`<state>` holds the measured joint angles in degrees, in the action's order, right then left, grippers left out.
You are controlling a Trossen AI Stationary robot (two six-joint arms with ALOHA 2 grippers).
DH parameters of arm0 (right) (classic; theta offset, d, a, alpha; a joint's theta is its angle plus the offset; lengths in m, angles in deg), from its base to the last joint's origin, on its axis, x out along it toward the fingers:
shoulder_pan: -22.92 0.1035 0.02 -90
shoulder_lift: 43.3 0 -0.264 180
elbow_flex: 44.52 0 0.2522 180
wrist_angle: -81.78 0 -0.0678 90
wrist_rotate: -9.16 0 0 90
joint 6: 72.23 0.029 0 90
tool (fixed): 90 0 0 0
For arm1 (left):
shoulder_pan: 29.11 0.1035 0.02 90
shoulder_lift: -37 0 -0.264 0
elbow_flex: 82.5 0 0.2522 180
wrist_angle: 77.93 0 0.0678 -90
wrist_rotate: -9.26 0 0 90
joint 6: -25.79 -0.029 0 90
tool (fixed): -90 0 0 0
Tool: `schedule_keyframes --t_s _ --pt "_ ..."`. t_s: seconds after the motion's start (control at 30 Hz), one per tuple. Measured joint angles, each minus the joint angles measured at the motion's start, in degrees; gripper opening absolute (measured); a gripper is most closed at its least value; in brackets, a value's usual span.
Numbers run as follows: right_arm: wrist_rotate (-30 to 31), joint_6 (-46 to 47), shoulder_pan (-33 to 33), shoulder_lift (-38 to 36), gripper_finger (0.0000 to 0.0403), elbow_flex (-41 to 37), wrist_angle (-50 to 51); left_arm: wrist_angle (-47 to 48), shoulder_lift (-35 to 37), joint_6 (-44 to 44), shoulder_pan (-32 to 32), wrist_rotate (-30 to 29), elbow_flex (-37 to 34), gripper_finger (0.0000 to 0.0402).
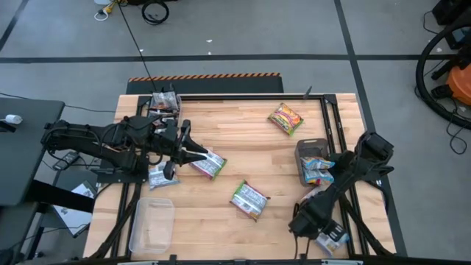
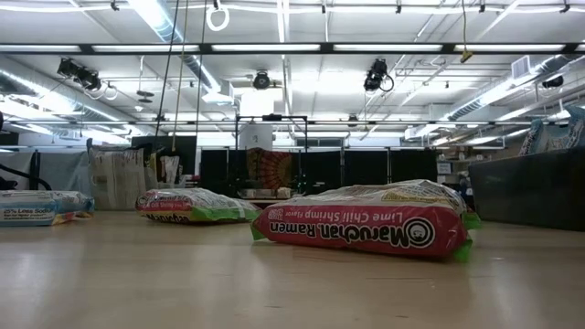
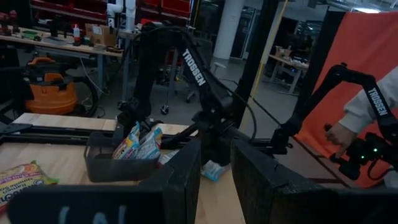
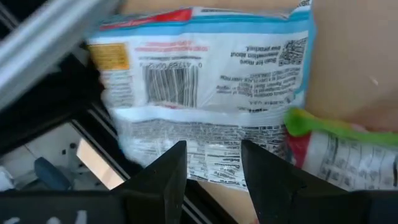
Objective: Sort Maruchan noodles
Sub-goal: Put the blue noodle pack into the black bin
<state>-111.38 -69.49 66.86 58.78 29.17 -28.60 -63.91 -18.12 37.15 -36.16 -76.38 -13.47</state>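
Observation:
Maruchan noodle packets lie flat on the wooden table: a yellow-red one (image 1: 285, 118) at the far right, a green-white one (image 1: 249, 199) in the middle, another (image 1: 208, 163) and a blue-white one (image 1: 162, 177) at the left. My right gripper (image 1: 305, 224) (image 4: 212, 163) is open and slants down over a blue-white packet (image 4: 199, 93) (image 1: 333, 237) at the near right corner; that packet lies barcode side up, partly over the table's edge rail. My left gripper (image 3: 216, 180) (image 1: 200, 153) is open, level and empty above the left packets.
A dark bin (image 1: 313, 151) (image 3: 118, 167) holding upright packets (image 3: 138, 142) stands just beyond my right arm. A clear bin (image 1: 152, 224) sits at the near left, and another bin with packets (image 1: 165, 103) at the far left. A person's hand (image 3: 341, 134) shows beyond the table.

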Motion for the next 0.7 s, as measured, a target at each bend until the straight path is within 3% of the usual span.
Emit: schedule_keyframes --t_s 0.4,0.57,0.7 --pt "10.03 -4.95 -4.04 -0.07 0.016 3.28 -0.41 -0.41 0.0 1.51 0.0 -0.02 0.0 0.0094" --pt "10.28 -3.13 -3.97 -0.07 0.016 3.32 -3.98 -0.78 -0.42 1.6 0.0 -0.02 0.0 0.0094" --pt "5.17 2.03 -2.44 -0.05 0.016 2.59 -7.43 -0.78 -0.43 3.18 -0.07 -0.01 0.01 0.0094"
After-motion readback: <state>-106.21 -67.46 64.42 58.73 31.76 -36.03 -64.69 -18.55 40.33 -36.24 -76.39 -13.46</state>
